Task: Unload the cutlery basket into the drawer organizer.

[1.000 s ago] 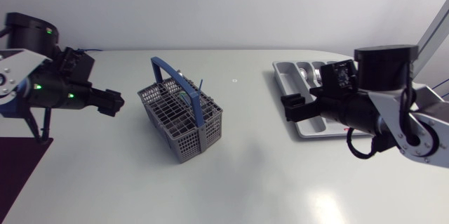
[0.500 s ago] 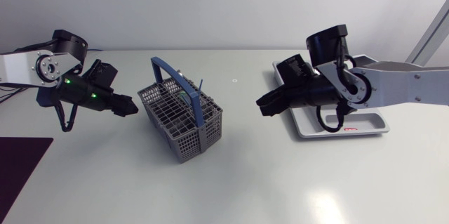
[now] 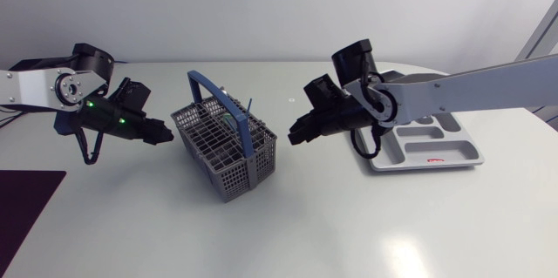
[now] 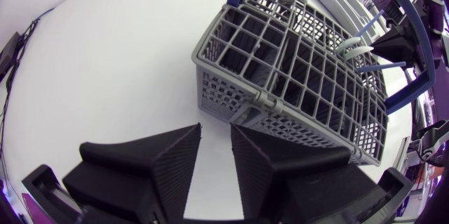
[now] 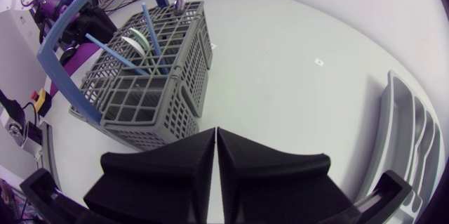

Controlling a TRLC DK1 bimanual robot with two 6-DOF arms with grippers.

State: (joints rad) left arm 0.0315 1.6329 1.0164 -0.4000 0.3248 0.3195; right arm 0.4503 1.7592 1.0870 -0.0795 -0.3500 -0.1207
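1. The mesh walls of the cutlery basket [image 3: 225, 149] hide most of its contents. The blue handles [image 5: 151, 34] stick out, but their working ends are unseen.
2. In the head view, the right arm [image 3: 453, 95] covers the end of the drawer organizer [image 3: 440, 143] nearest the basket. The right wrist view's edge crops it.
3. A pale speck [image 3: 292, 99] near the far edge of the table [image 3: 349, 226] is too small to identify.

Overhead; wrist views facing shared basket [image 3: 228, 169]
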